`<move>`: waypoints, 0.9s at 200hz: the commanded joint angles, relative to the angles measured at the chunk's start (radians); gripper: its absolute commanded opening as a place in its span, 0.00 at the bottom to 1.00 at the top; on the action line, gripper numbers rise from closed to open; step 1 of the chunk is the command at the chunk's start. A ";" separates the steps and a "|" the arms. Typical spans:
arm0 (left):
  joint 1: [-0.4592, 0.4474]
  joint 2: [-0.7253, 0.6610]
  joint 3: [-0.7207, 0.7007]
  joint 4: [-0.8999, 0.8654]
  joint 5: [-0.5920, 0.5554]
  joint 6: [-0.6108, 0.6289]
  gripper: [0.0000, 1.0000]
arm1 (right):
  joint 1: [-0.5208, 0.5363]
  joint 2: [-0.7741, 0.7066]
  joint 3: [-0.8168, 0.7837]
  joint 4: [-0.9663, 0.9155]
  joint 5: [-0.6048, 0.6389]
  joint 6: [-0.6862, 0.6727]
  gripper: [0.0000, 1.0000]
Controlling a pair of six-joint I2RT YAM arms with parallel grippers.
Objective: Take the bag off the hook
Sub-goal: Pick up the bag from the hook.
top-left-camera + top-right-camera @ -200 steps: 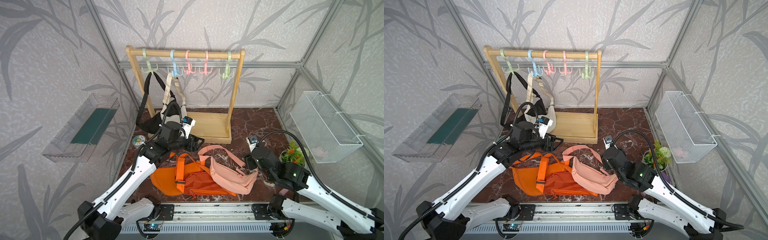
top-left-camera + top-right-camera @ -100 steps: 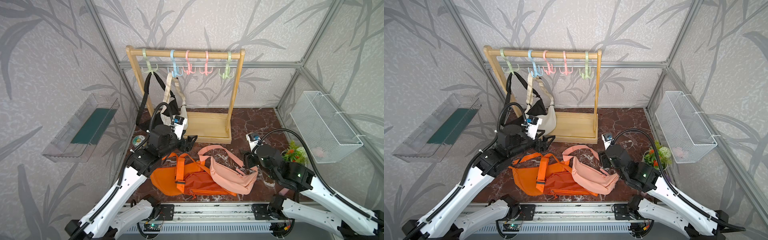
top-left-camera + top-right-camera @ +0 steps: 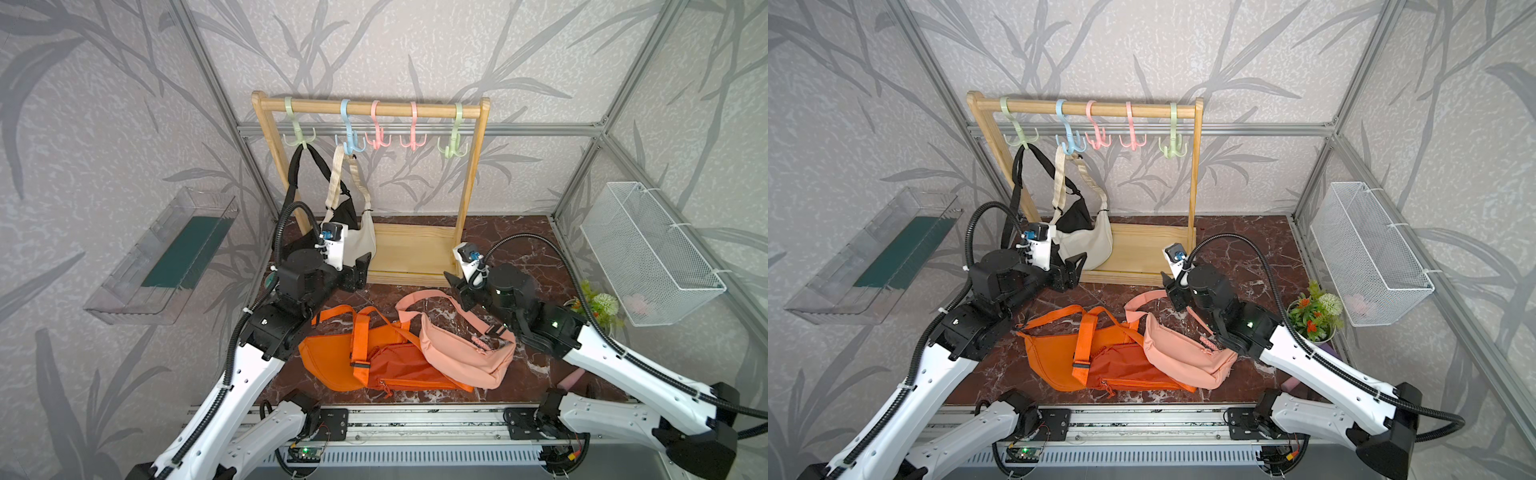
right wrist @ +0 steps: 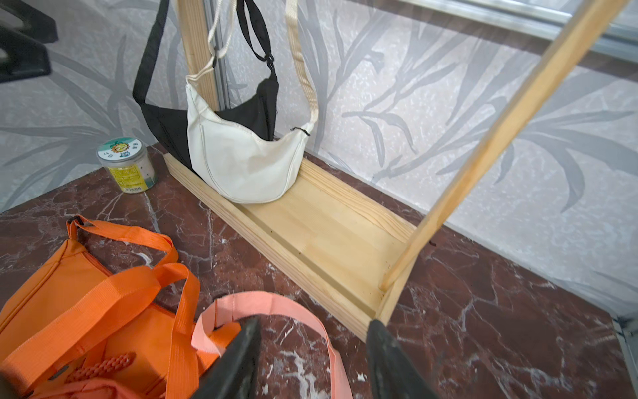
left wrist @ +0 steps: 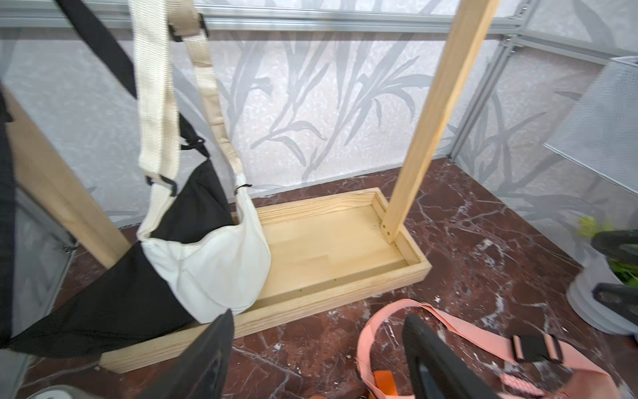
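Bright even light, soft shadows, top views bowed at edges, wrist views slightly blurred

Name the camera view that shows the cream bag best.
Right wrist view: the cream bag shows its whole body, unobstructed. The left wrist view cuts its bottom behind the left tool; both top views hide part behind the left arm.

We see two crescent-shaped bags hanging from the wooden rack (image 3: 469, 174). The black bag (image 3: 345, 212) hangs by its black strap from the pale green hook (image 3: 297, 134) near the rail's end. The cream bag (image 3: 362, 243) hangs by a beige webbing strap from the blue hook (image 3: 348, 129) beside it. It overlaps the black one, low over the rack's base. An orange bag (image 3: 328, 357) and a pink bag (image 3: 461, 353) lie slumped and overlapping on the surface (image 3: 519, 249).
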 commanded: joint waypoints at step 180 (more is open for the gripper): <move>0.350 0.756 0.706 0.252 0.342 0.006 0.68 | -0.004 0.315 0.289 0.249 -0.286 0.160 0.48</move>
